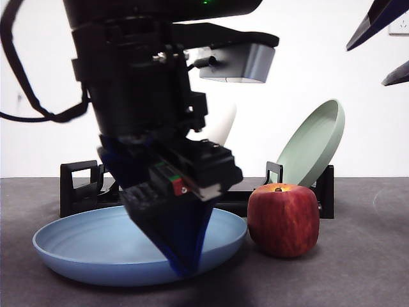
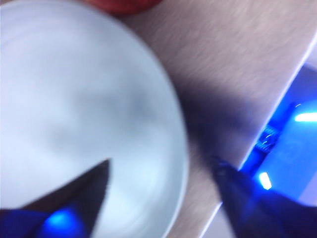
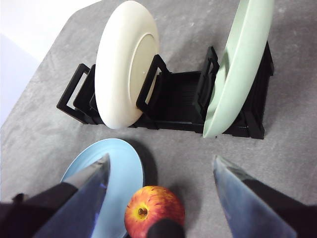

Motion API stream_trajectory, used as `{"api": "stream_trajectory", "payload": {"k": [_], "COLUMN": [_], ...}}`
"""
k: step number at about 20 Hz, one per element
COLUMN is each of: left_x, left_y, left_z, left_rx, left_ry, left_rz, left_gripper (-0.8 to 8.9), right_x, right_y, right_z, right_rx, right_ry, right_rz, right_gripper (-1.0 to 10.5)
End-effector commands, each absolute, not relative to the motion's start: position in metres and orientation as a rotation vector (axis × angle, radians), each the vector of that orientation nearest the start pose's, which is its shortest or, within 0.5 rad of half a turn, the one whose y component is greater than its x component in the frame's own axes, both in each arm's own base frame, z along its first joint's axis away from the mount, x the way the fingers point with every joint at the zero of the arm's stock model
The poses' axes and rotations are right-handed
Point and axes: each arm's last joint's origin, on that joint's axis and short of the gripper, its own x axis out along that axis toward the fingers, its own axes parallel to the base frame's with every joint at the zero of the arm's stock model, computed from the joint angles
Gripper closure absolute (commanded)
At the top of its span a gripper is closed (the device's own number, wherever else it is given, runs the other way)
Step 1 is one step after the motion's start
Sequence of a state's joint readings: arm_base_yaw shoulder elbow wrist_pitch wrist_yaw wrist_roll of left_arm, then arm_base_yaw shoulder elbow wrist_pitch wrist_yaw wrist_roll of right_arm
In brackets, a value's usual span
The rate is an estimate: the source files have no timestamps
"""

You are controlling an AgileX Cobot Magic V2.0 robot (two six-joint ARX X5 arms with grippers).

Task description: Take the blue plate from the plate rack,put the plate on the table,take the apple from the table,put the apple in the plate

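The blue plate (image 1: 83,246) lies flat on the table (image 1: 358,275), left of the apple (image 1: 283,219), which stands red with a yellow top close to its rim. My left gripper (image 1: 185,265) hangs low over the plate's near rim. In the left wrist view the left gripper (image 2: 163,171) is open, one jaw over the plate (image 2: 84,114) and the other past its edge. My right gripper (image 3: 161,163) is open, high above the apple (image 3: 154,215) and the plate (image 3: 121,168). It shows as black tips (image 1: 367,64) at the front view's top right. The plate rack (image 3: 178,99) stands behind.
A cream-white plate (image 3: 126,64) leans in the rack, and a sage-green plate (image 3: 240,69) leans at its right end. In the front view the left arm hides most of the cream plate (image 1: 220,121); the green plate (image 1: 313,144) rises behind the apple.
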State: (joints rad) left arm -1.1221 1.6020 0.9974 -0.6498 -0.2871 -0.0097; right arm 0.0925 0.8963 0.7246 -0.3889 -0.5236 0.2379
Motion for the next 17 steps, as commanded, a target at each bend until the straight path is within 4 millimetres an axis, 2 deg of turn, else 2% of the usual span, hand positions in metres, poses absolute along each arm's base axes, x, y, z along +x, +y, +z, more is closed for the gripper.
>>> {"api": "stream_trajectory", "payload": {"k": [1,2,4,6,7,9,11,14,17], "left_x": [0.137,0.137,0.14,0.144,0.144,0.145,0.144,0.136,0.126], "left_y": [-0.261,-0.261,-0.256,-0.245,-0.238,-0.217,-0.192,-0.157,-0.132], "left_z": [0.217,0.233,0.277,0.329,0.356,0.411,0.458,0.507,0.53], "left_rx": [0.804,0.796,0.748,0.661,0.621,0.522,0.419,0.292,0.221], "left_ry": [0.902,0.861,0.73,0.6,0.542,0.429,0.334,0.229,0.163], "left_rz": [-0.65,-0.625,-0.542,-0.469,-0.453,-0.41,-0.374,-0.314,-0.277], "left_gripper": [3.99,3.99,3.99,3.99,3.99,3.99,3.99,3.99,4.0], "right_x": [0.183,0.183,0.181,0.181,0.181,0.183,0.186,0.193,0.202], "right_y": [0.036,0.038,0.047,0.059,0.065,0.079,0.093,0.117,0.142], "right_z": [0.279,0.279,0.279,0.28,0.281,0.284,0.286,0.28,0.257], "right_rx": [0.327,0.312,0.271,0.232,0.185,0.047,-0.077,-0.189,-0.284], "right_ry": [0.619,0.619,0.621,0.651,0.673,0.743,0.81,0.895,0.98], "right_rz": [0.559,0.576,0.622,0.669,0.673,0.644,0.64,0.655,0.674], "right_gripper": [5.9,5.6,4.9,4.6,4.5,3.4,3.2,3.2,3.2]}}
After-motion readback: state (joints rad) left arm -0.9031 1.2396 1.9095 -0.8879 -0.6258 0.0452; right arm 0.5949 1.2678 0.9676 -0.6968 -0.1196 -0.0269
